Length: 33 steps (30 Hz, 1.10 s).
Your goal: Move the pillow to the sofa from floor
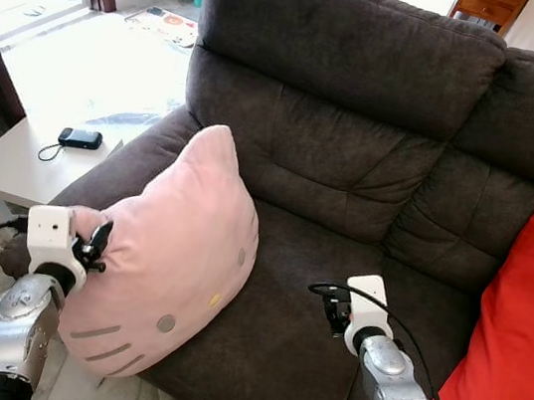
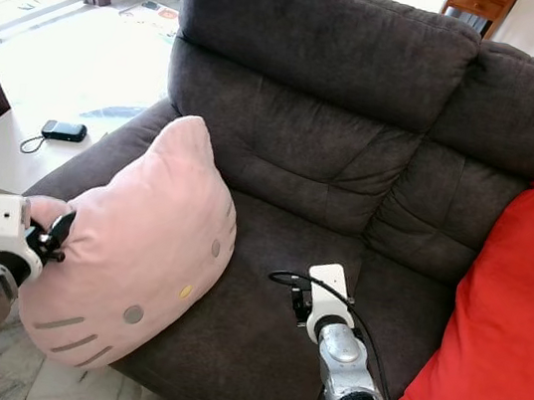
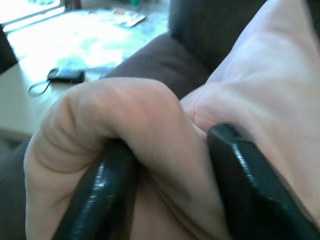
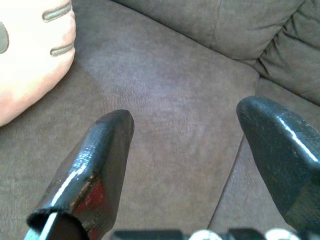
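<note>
Your left gripper (image 3: 165, 185) is clamped on a bunched corner of the pink cat-face pillow (image 1: 174, 252), which leans on the dark brown sofa (image 1: 356, 143) at its left armrest, overhanging the seat's front edge. Your right gripper (image 4: 195, 150) hovers over the sofa seat beside the pillow, fingers spread wide apart, holding nothing.

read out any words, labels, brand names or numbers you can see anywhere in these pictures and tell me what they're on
None can be read.
Pink pillow, held by the left gripper: a stitched cat face, whiskers and dots, no lettering.
Dark sofa and red cushion: no text.
Black device on the white table: too small to read any marking.
Papers on the floor: blurred, unreadable.
</note>
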Tool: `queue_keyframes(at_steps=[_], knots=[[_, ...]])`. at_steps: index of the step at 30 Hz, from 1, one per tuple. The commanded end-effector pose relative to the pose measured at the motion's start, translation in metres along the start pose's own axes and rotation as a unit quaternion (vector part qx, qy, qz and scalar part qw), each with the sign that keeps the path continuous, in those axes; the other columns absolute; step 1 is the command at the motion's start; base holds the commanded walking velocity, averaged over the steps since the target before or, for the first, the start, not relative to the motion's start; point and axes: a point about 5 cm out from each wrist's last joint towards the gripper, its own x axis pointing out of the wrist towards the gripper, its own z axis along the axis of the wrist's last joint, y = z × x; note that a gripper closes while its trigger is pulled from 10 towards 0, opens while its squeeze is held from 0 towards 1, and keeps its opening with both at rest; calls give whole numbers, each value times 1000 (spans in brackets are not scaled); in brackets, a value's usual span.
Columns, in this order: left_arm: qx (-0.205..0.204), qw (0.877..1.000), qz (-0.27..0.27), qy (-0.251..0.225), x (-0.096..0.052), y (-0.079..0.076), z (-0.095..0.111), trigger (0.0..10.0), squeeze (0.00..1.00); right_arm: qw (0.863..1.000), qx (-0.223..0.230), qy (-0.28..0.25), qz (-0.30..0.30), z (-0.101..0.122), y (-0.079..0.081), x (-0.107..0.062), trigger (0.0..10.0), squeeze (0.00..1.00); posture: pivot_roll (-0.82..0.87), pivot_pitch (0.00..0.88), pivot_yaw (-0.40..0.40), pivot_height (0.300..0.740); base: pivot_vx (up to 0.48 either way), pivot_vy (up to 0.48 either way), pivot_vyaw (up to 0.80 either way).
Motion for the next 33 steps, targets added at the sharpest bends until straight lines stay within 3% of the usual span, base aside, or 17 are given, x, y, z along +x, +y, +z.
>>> queue_keyframes(at_steps=[1, 13, 19, 25, 33], knots=[[6, 999, -29, -21, 2, -11, 14, 10000, 1000, 1000, 10, -3, -4, -3, -1, -2, 10000, 0, 103, 80, -59, 740, 0, 0, 0], [5, 989, -144, -28, -9, -36, 47, 10000, 1000, 1000, 10, -3, 0, -2, -1, -2, 10000, 0, 113, 95, -60, 740, 0, 0, 0], [-22, 984, -167, -61, -8, -46, 70, 10000, 1000, 1000, 11, -5, 2, -2, 0, -1, 10000, 0, 112, 99, -62, 740, 0, 0, 0], [-23, 983, -162, -80, -8, -47, 86, 10000, 1000, 1000, 12, -7, 3, -1, 0, -1, 10000, 0, 112, 103, -64, 740, 0, 0, 0], [-53, 974, -194, -101, -11, -55, 104, 10000, 1000, 1000, 11, -5, 7, -1, 1, -1, 10000, 0, 116, 106, -68, 740, 0, 0, 0]])
